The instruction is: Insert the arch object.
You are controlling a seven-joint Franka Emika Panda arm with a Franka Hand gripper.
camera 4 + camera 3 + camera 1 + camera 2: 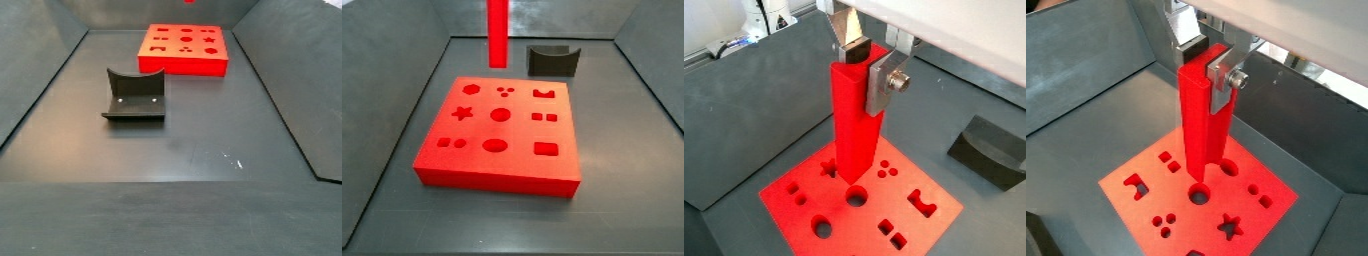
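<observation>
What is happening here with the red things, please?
The Panda arm's tool is shut on a long red piece, holding it upright above the red block with shaped holes. In both wrist views the piece hangs over the block but is not yet inserted. The dark fixture stands apart on the floor.

Even, fairly bright light falls from above; shadows are soft. The gripper [862, 62] looks slightly blurred up close, perhaps out of focus.
</observation>
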